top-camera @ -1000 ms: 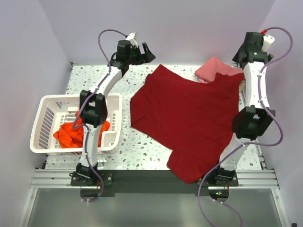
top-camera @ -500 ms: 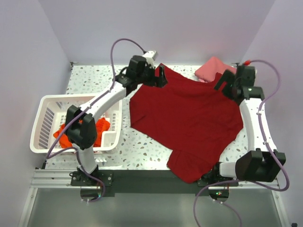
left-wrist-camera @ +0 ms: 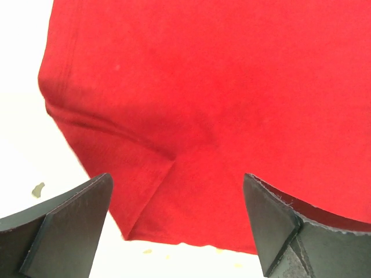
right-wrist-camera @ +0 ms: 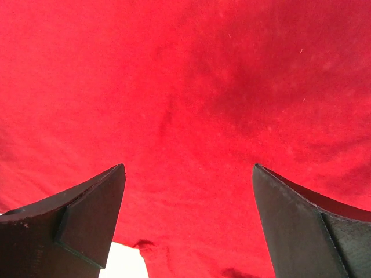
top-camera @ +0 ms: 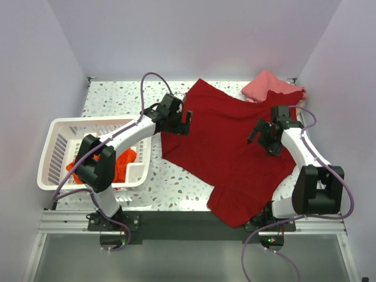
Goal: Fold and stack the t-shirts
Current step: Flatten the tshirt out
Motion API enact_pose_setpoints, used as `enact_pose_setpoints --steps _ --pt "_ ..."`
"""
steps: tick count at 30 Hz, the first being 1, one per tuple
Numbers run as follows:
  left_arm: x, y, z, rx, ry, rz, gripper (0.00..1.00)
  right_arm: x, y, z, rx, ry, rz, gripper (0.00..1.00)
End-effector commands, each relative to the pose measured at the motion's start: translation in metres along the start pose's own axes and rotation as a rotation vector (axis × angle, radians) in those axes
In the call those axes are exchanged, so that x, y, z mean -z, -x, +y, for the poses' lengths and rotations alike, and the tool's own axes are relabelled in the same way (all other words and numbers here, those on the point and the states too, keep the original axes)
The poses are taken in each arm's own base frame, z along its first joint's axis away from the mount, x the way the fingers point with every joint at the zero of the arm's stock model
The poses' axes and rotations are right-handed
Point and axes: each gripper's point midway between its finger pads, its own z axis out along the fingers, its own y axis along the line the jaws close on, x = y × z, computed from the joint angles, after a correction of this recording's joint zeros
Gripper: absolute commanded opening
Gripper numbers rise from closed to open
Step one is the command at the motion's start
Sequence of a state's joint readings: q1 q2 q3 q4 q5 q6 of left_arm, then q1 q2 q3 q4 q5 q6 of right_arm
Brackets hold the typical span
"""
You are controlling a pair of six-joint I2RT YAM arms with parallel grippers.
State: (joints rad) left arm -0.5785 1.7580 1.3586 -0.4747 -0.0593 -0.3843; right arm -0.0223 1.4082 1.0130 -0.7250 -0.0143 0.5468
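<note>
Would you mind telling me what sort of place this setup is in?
Probably a lab test cell rather than a home: a speckled table boxed in by plain lavender walls, robot arms bolted to an aluminium rail, with a crimson t-shirt and a white basket laid out.

Top view: high above the crimson shirt [top-camera: 235, 147], looking down; both wrist views: close over that shirt, facing its cloth

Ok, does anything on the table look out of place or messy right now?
Yes. The dark crimson shirt lies unfolded and askew, its near corner hanging over the table at its front edge, its far corner overlapping the pink shirt. An orange-red shirt sits crumpled in the white basket.
</note>
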Motion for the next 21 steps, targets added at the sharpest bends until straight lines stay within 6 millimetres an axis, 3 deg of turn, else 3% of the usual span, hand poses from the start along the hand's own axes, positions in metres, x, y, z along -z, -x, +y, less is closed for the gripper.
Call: enact_pose_setpoints --steps 1,11,21 --pt "0.004 -0.011 0.012 0.002 0.074 0.020 0.97 -0.017 -0.015 0.002 -0.034 0.014 0.063 0.93" --pt "-0.015 -0.034 0.007 -0.099 0.145 0.084 0.69 -0.031 -0.021 -0.002 -0.052 -0.005 0.093 0.93" --pt "-0.039 -0.058 0.021 -0.162 0.235 0.158 0.60 -0.035 -0.024 -0.003 -0.051 -0.012 0.107 0.93"
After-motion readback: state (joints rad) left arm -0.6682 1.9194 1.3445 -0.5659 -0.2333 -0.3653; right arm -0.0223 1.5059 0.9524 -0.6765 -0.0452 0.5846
